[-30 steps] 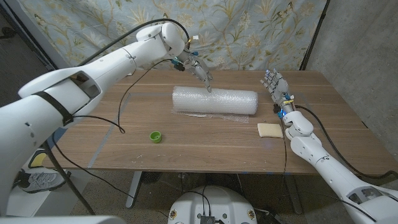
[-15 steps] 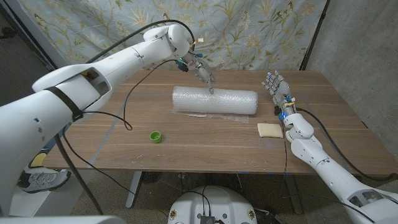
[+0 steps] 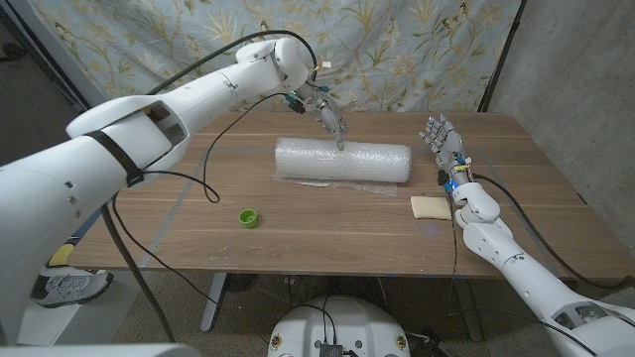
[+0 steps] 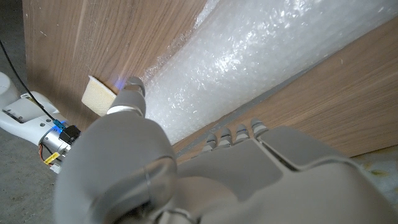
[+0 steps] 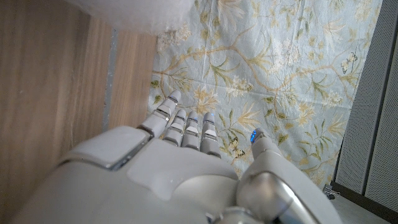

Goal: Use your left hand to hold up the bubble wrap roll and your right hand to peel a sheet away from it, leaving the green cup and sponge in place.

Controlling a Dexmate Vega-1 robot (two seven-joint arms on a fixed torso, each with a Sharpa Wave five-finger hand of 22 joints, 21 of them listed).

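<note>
The bubble wrap roll (image 3: 342, 162) lies on its side across the middle of the wooden table (image 3: 327, 228). My left hand (image 3: 328, 112) hangs over the roll's back, fingers pointing down, one fingertip at or just above the top; it holds nothing. In the left wrist view the left hand (image 4: 155, 168) sits over the roll (image 4: 249, 62). My right hand (image 3: 444, 139) stands apart to the right of the roll with its fingers spread upward, and they reach out straight in its wrist view (image 5: 186, 162). The green cup (image 3: 248, 217) sits front left. The sponge (image 3: 430, 206) lies front right.
A floral curtain (image 3: 397, 50) hangs behind the table. A black cable (image 3: 198, 169) droops from my left arm over the table's left part. The sponge (image 4: 102, 99) lies just beyond the roll's end, near my right forearm (image 4: 31, 118).
My left arm and hand have shifted slightly to the right over the roll. The right hand, roll, cup and sponge have stayed put.
</note>
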